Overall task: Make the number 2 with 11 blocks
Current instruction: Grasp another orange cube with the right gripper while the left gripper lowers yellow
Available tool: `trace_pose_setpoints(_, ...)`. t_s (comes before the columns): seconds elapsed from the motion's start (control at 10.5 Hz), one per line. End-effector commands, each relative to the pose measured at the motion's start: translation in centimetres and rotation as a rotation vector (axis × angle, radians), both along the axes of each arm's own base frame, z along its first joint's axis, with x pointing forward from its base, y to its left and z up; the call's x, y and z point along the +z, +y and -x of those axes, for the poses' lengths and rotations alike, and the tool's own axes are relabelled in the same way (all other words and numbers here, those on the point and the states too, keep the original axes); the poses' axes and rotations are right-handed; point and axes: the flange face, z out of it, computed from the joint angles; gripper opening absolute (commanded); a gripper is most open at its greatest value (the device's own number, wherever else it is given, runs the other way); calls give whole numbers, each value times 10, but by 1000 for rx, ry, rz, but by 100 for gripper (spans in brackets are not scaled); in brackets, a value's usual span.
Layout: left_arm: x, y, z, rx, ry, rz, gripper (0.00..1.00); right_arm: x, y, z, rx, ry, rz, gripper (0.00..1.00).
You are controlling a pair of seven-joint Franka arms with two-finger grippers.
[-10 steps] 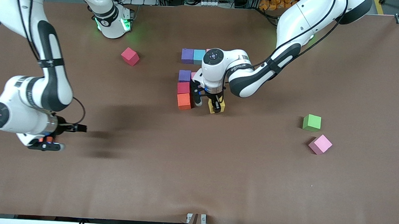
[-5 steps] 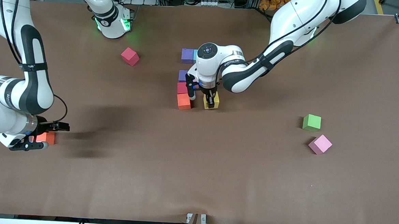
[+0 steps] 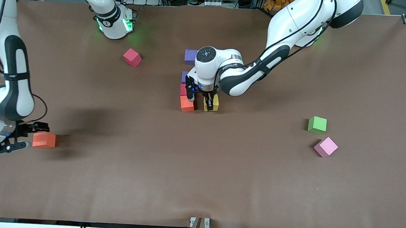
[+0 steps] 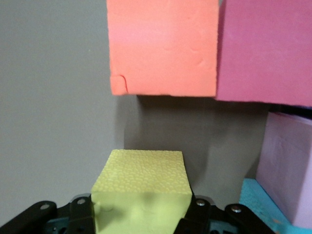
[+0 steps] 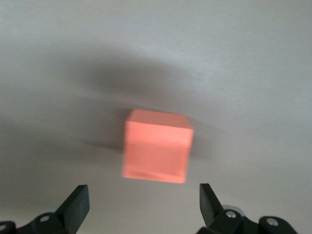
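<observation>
- Left gripper [image 3: 209, 103], clenched on a yellow block [image 3: 211, 103], holds it at the row of the digit nearest the front camera. The orange block of the digit [image 3: 187, 103] lies at its 9 o'clock in the front view, with a gap of about one cube between them.
- To do the step well, in my judgement: keep the cube's faces square with the orange block's, settle it flat on the table [image 3: 200, 169], then let go straight upward.
- Right gripper [image 5: 144, 204], jaws released and wide, hovers beside a loose orange block [image 3: 44, 140] at the right arm's end; centre it before closing.
- Number 2 [image 3: 189, 79]: unfinished; purple, red and orange cubes show.
- Hidden: the left wrist covers the digit's middle cubes, so their count is uncertain.
- Hard to read: the right wrist view is smeared.
</observation>
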Motion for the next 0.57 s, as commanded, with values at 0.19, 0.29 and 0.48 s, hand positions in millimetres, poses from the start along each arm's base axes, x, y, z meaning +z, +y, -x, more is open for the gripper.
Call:
trace_pose_setpoints(0.19,0,-15,-13,-10,-13,30,37,-25,-15,-10,10,-47,13,100)
trace_pose_setpoints(0.29,-1,-21,-10,-9,-4,38,37,-23,-12,-14,10,-54,12,100)
trace_pose_setpoints(0.48,-1,-26,-3,-12,6,41,37,-24,-9,-17,-1,-61,-1,100)
